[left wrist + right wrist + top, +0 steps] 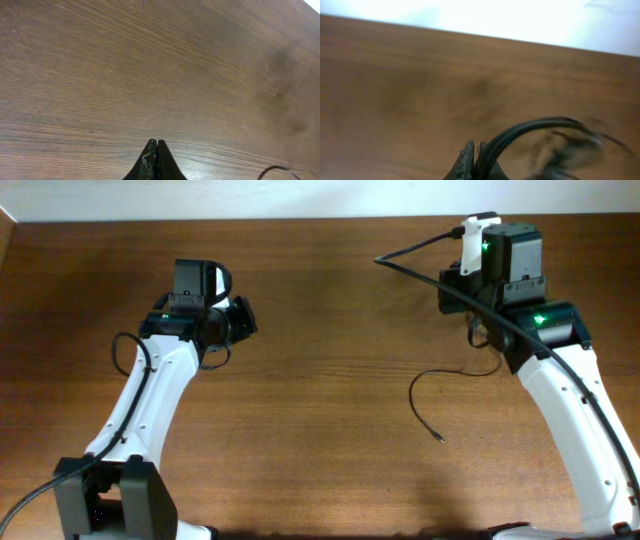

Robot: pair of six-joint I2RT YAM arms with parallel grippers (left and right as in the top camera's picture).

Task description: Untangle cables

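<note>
Black and thread-thin against the brown wooden desk (320, 410), the one cord (413, 395) I can make out lies just beside the right arm (565, 395), on its inner side. It starts close under that arm's wrist and runs straight out away from the arm. Then it hooks round and trails back alongside the arm toward its base, so its long line is an open hook. The small plug tip (441, 440) at the free end points toward the base. I can't pick out any other cords or a knot from here. I'd expect it to be almost weightless and quite limp: it should follow wherever it is dragged, hold no shape, and slip easily through a loose grip. The straight run nearest the right arm, or the stretch just behind the plug, looks the safest place to take hold. The right pincer (474, 150) looks pressed together, and a blurred dark strand arches up from right beside its tips. I cannot tell whether the strand is pinched, or whether it is only the arm's own thicker lead. The left pincer (156, 149) is pressed together on nothing, well apart from the right arm.
</note>
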